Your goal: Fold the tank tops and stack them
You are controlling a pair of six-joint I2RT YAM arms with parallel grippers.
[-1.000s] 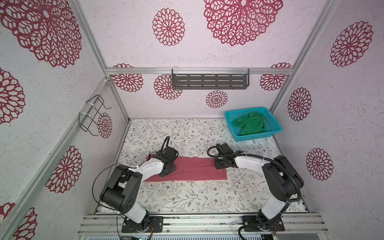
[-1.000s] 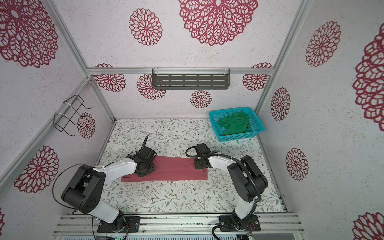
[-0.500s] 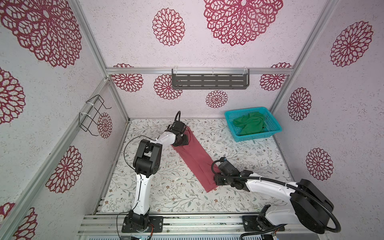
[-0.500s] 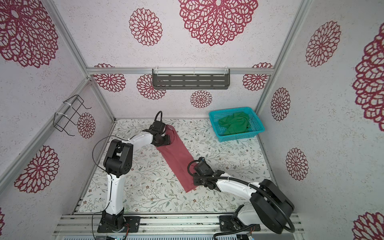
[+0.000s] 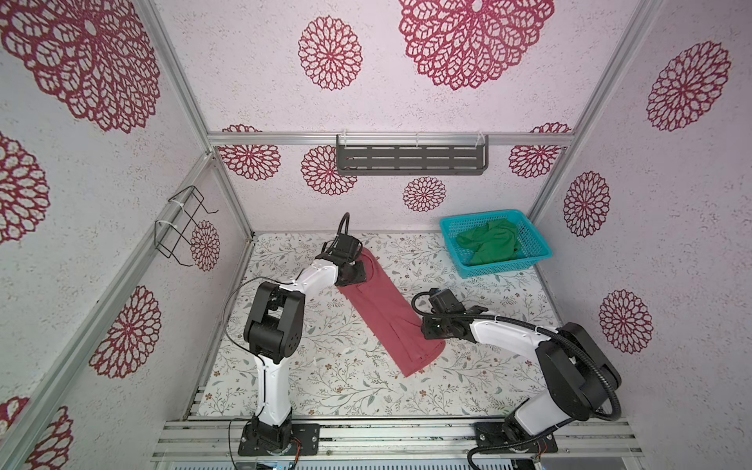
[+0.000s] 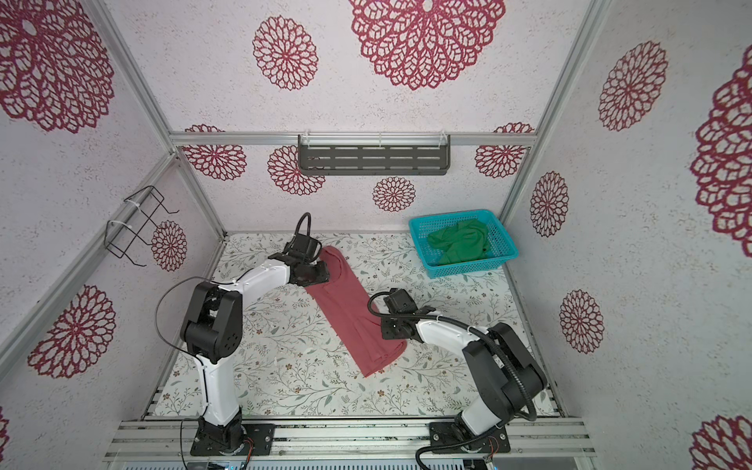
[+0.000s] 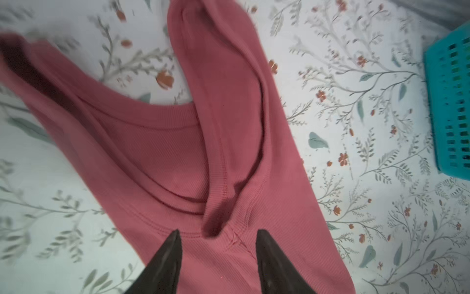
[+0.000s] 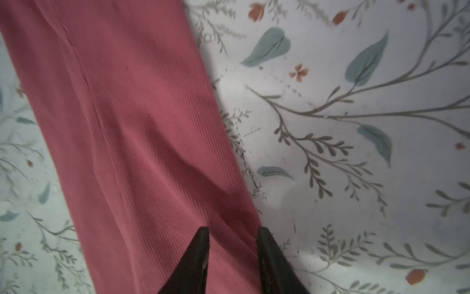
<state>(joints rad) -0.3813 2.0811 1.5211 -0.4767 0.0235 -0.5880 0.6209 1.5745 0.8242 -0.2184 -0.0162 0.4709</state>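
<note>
L gripper (image 7: 217,233) open – over pink tank top (image 7: 162,152).

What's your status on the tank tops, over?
Left gripper and right gripper open over the dusty pink ribbed tank top, a long diagonal strip. Bright green tank top crumpled in turquoise mesh basket. Nothing blocking.

The pink tank top (image 7: 178,152) is blurred at one strap and cut off by the left wrist view's edge, as is the basket (image 7: 450,107).
</note>
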